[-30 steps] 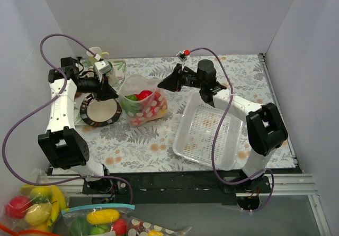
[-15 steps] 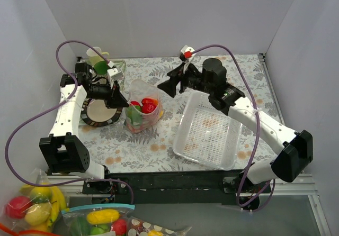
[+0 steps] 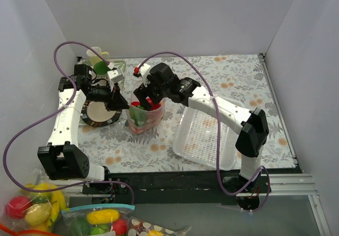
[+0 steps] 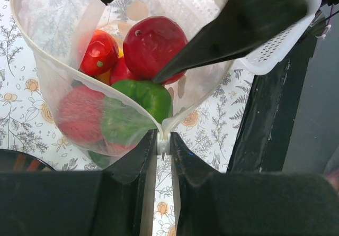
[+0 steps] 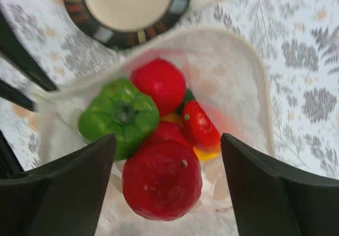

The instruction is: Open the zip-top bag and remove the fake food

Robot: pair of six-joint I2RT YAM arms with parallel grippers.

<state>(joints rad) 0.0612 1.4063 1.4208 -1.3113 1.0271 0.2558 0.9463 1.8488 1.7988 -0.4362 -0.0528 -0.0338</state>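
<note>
Jaws of left gripper (image 4: 163,142) pinch zip-top bag (image 4: 46,82); right gripper (image 5: 168,141) gapes downward over fake food (image 5: 161,182).

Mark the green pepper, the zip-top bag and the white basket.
green pepper (image 5: 117,118): right wrist view, its top beside the stem.
zip-top bag (image 4: 55,61): left wrist view, its clear side wall.
white basket (image 3: 204,135): top external view, its bare mesh floor.

Floral-patterned table (image 3: 238,74) with a dark-rimmed plate (image 3: 98,113), white basket (image 3: 206,135) and zip-top bag (image 3: 143,120) on it.
</note>
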